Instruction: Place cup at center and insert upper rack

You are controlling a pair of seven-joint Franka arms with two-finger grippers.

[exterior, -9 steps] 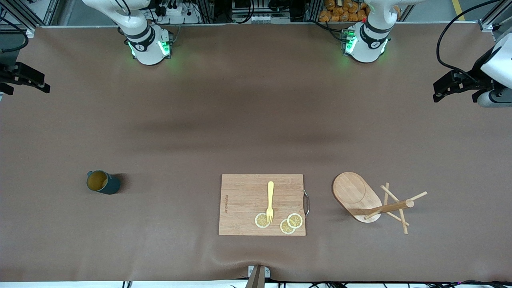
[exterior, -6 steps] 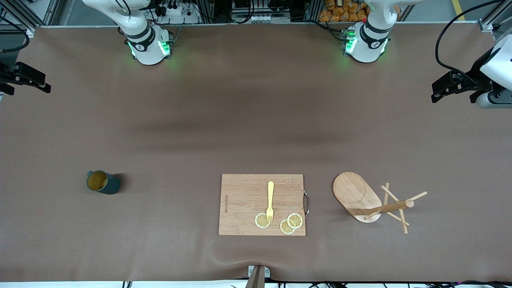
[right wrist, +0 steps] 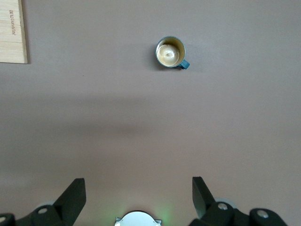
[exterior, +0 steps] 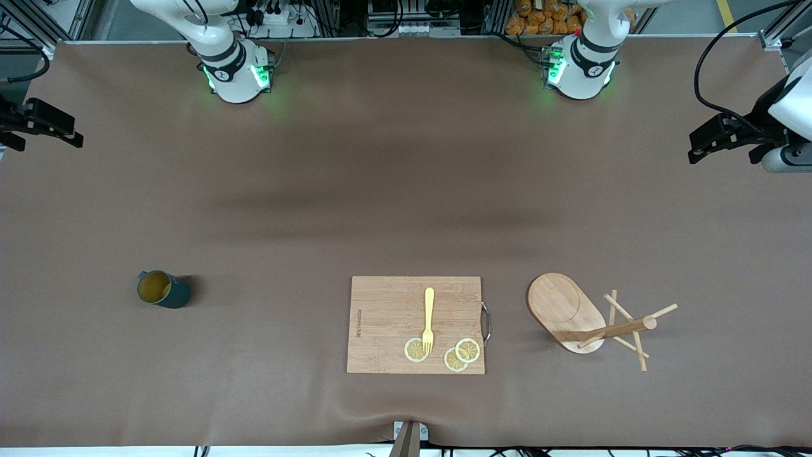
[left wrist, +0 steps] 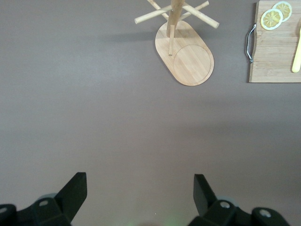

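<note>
Right tool (right wrist: 136, 197) spread wide, well apart from cup (exterior: 163, 289), left tool (left wrist: 138, 197) spread, upper rack (exterior: 593, 319) distant

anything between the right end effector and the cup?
Nothing visible. The right end effector hangs open over bare table at the right arm's end; the cup stands alone, upright, well apart from the cutting board.
</note>
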